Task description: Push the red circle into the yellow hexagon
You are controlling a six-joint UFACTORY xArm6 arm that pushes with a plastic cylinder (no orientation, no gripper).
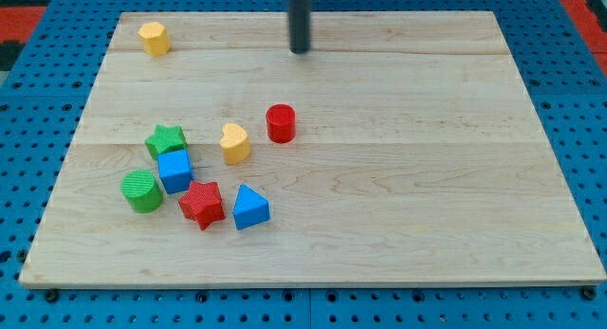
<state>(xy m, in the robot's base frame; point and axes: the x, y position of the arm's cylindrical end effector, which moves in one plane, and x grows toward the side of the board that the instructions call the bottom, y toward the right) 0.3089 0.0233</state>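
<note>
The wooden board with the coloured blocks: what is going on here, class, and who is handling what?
A robot arm's dark rod is handling things; its tip sits near the view's top, touching no block. The red circle stands below it, mid-board, beside a yellow heart-like block. The yellow hexagon is far off at the top left of the wooden board. Green star, blue cube, green circle, red star and blue triangle cluster lower left.

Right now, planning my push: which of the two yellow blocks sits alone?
The yellow hexagon at the view's top left; the yellow heart sits beside the red circle.
</note>
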